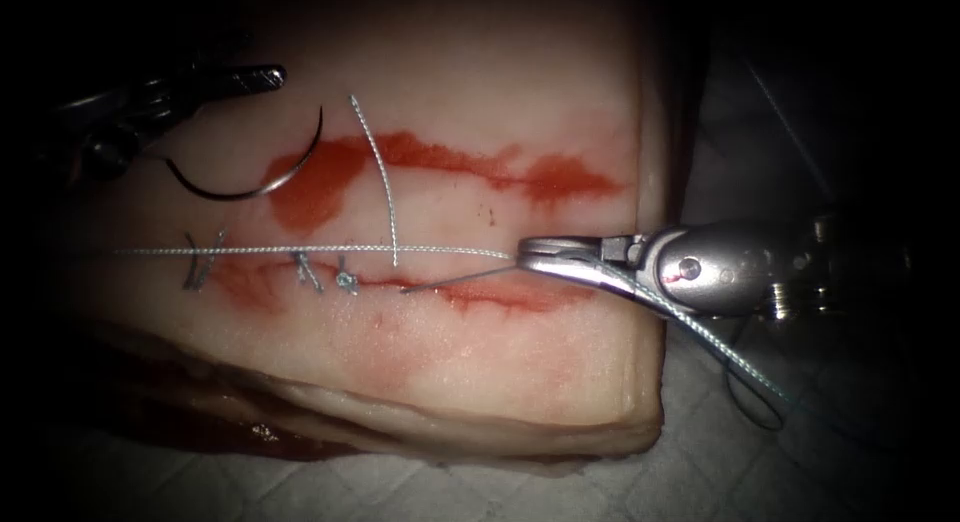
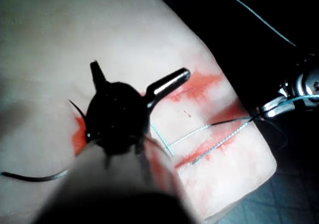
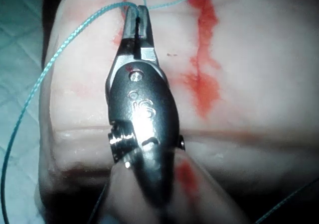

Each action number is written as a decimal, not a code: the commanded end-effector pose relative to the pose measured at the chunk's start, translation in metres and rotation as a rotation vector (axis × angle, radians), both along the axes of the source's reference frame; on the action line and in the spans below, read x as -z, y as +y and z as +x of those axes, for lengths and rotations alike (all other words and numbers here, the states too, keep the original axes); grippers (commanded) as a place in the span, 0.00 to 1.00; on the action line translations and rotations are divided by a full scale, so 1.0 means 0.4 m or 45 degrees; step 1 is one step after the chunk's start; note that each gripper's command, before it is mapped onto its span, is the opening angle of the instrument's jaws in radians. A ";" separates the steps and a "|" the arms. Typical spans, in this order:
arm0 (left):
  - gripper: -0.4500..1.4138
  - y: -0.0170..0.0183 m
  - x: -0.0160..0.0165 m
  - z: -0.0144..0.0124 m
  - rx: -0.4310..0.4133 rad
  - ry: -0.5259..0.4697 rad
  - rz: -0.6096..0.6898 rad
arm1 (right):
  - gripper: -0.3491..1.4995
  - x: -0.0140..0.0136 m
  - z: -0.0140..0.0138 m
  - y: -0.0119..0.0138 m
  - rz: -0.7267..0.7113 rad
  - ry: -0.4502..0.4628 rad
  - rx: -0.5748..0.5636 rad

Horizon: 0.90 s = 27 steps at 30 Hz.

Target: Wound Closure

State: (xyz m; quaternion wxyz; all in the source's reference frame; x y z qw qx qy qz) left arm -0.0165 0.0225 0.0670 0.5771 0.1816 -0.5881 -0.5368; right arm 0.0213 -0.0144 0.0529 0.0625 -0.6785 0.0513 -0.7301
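- While the right tool (image 1: pixel 545 254) is gripping the thread (image 1: pixel 300 250) with its jaws closed at the right end of the cut (image 1: pixel 470 287), the left tool (image 1: pixel 215 82) is sitting at the far left with its jaws spread wide and holding nothing.
- The needle (image 1: pixel 250 182) is lying loose on top of the tissue (image 1: pixel 480 372), far of the cut and left of centre, its curve touching the red fluid (image 1: pixel 320 182); it is not in the tissue.
- Thin, stiff and light, the needle is looking slippery where the fluid is wetting it; I judge the mid-curve, on the dry part left of the stain, to be the best place to take hold.
- The thread is running nearly straight along the cut, over the stitches (image 1: pixel 300 267) at the left; a free tail (image 1: pixel 380 172) is crossing it toward the far side. It is limp and braided, so likely to snag on the knots.
- The tissue is looking soft, moist and yielding, likely to tear under a hard pull.
- Bare tissue is lying open around the needle; white padding (image 1: pixel 780 462) is surrounding the block, and loose thread is trailing over it at the right.
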 end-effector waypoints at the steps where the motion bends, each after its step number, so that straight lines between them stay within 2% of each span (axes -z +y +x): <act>1: 0.73 0.0003 -0.0013 -0.0014 0.004 -0.002 -0.002 | 0.00 -0.0012 0.0022 0.0000 -0.002 0.004 0.000; 18: 0.76 0.0016 -0.0004 -0.0011 0.003 -0.004 0.005 | 0.00 0.0008 -0.0054 0.0015 0.007 -0.004 -0.019; 22: 0.90 0.0030 0.0000 -0.0012 -0.011 0.006 -0.024 | 0.00 0.0009 -0.0046 0.0005 0.004 -0.005 -0.021; 23: 0.94 0.0034 0.0000 -0.0013 -0.033 0.029 -0.057 | 0.06 0.0011 -0.0043 0.0003 0.004 -0.010 -0.029; 24: 0.96 0.0036 0.0000 -0.0013 -0.051 0.052 -0.083 | 0.32 0.0013 -0.0039 0.0003 0.004 -0.018 -0.034; 26: 0.99 0.0040 -0.0003 -0.0015 -0.084 0.092 -0.097 | 0.70 0.0015 -0.0029 0.0002 0.002 -0.029 -0.081; 27: 0.99 0.0043 -0.0004 -0.0015 -0.094 0.101 -0.090 | 0.76 0.0014 -0.0026 0.0000 0.001 -0.031 -0.107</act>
